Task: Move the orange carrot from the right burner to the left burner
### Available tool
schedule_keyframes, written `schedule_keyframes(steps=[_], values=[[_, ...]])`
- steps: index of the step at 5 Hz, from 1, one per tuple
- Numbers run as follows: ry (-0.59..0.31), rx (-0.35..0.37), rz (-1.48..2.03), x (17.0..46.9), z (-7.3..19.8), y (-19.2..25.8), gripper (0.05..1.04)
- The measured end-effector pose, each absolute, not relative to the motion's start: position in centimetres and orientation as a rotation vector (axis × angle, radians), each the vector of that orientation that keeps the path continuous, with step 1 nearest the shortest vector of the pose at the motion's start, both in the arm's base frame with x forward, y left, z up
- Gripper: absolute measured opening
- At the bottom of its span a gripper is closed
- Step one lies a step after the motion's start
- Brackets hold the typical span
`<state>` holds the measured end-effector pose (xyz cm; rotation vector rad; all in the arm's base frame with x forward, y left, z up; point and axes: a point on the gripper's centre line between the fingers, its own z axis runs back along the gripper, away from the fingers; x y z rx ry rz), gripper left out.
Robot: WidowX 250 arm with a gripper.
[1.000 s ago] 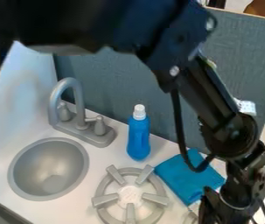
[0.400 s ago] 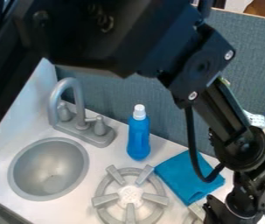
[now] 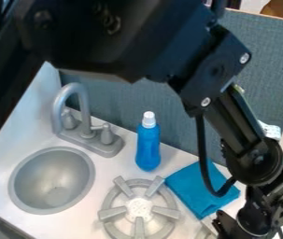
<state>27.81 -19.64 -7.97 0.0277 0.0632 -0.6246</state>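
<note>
Folded blue cloth point(image 3: 196, 190) beside gray stove burner point(image 3: 112, 213), up-left of gripper point(image 3: 231, 228) (spread or closed, cannot tell).

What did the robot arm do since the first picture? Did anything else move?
The black arm moved right and down in the picture, then its lower part edged back left. I can't tell whether the gripper is spread or closed, or whether it grabbed anything. The blue cloth, blue bottle, gray faucet, sink and burner stayed put.
</note>
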Motion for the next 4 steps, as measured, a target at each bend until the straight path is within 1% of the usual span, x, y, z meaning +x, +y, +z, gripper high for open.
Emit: schedule_keyframes(steps=[1,2,3,4], values=[[-0.004,0.013,-0.627,27.7,-5.0,-19.4,0.348],[-0.151,-0.028,-0.556,28.2,1.0,-18.0,0.341],[-0.231,-0.040,-0.411,28.7,4.4,-13.5,0.341],[-0.227,-0.012,-0.280,28.2,5.2,-9.1,0.341]])
